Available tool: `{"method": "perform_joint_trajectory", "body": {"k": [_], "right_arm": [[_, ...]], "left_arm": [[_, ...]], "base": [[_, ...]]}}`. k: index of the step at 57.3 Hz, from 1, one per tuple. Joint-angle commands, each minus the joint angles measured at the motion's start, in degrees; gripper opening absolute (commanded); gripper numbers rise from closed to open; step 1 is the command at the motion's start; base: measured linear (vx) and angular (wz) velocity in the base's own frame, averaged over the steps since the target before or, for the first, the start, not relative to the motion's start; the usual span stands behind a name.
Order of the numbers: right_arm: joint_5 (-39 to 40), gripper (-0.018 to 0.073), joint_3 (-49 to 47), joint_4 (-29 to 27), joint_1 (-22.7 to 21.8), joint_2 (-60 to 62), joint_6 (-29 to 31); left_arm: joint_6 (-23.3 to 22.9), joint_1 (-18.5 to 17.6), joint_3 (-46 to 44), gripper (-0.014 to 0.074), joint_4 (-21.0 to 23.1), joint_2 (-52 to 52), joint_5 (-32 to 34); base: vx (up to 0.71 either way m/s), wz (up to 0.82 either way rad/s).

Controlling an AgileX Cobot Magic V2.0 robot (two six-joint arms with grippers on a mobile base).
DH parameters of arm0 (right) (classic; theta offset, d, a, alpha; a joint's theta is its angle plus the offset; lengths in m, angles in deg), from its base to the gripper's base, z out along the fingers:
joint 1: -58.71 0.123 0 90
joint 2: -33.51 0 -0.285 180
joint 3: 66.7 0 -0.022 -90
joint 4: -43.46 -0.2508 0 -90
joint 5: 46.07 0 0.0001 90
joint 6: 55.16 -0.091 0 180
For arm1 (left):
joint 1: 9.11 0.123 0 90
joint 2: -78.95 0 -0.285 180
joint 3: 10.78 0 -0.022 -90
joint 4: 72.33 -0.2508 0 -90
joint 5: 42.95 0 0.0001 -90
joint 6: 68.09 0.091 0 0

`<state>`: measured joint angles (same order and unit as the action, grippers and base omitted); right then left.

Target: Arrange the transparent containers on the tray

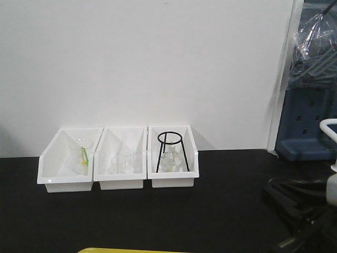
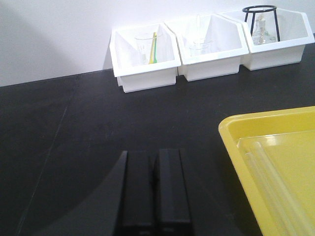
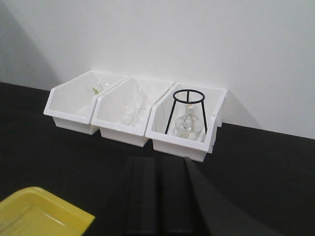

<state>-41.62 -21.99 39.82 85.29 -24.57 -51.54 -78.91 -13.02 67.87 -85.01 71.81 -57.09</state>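
Now test tubes (image 2: 268,169) are seen lying in the yellow tray (image 2: 231,135); left gripper (image 2: 154,184) and right gripper (image 3: 158,189) are closed, nothing held.

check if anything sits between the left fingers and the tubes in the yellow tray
Nothing visible does. In the left wrist view the left gripper is shut over bare black table, and the test tubes lie flat in the yellow tray to its right; only the tray's raised rim separates them.

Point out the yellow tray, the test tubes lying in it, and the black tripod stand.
yellow tray (image 2: 231,142), left wrist view, on its raised near-left rim.
test tubes (image 2: 268,179), left wrist view, mid-length of the tubes.
black tripod stand (image 3: 190,96), right wrist view, on its top ring.
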Motion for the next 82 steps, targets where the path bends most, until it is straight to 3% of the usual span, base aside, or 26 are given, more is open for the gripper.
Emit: {"method": "perform_joint_trajectory", "body": {"k": [1,10,19,26,37,82], "right_arm": [[5.2,-0.0011,2.8,-2.2,-1.1,3.3,3.9],[5.4,-0.0011,15.1,-2.1,-8.4,13.8,-0.6],[5.0,-0.0011,26.6,1.0,-16.5,28.6,-1.1],[2.3,-0.0011,32.3,4.0,-19.2,41.4,-0.8],[-2.7,-0.0011,34.8,4.3,-19.5,51.4,-0.7],[-2.6,-0.0011,34.8,4.1,-19.4,51.5,-0.7]], "left_arm": [[-0.3,0.1,2.0,-0.0006,-0.3,1.4,4.2],[-0.3,0.1,2.0,-0.0006,-0.3,1.4,4.2],[-0.3,0.1,2.0,-0.0006,-0.3,1.4,4.2],[-0.3,0.1,2.0,-0.0006,-0.3,1.4,4.2],[-0.3,0.1,2.0,-0.0006,-0.3,1.4,4.2],[-0.3,0.1,2.0,-0.0006,-0.3,1.4,4.2]], "base": [[0.00,0.00],[0.00,0.00],[0.00,0.00],[0.00,0.00],[0.00,0.00],[0.00,0.00]]}}
